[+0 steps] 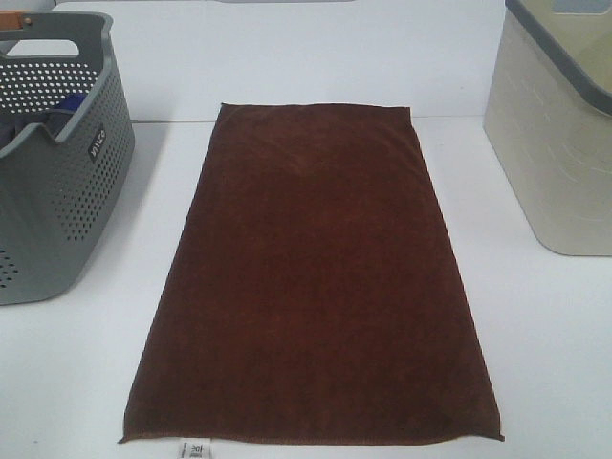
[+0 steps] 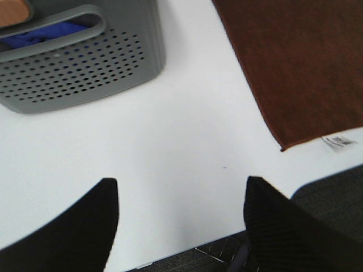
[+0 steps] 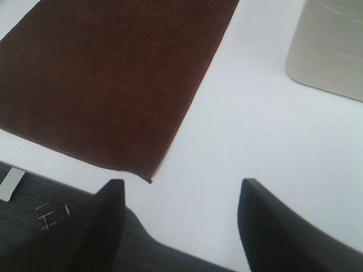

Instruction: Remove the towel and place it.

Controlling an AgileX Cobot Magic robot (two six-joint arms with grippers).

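Black, finely ribbed jaws

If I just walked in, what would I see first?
First, the big brown towel, spread flat in the middle of the white table, with a small white tag at its near edge. On the left stands a grey basket full of holes with something blue inside, and on the right a cream bin. Both pincers, left and right, are open and hold nothing.
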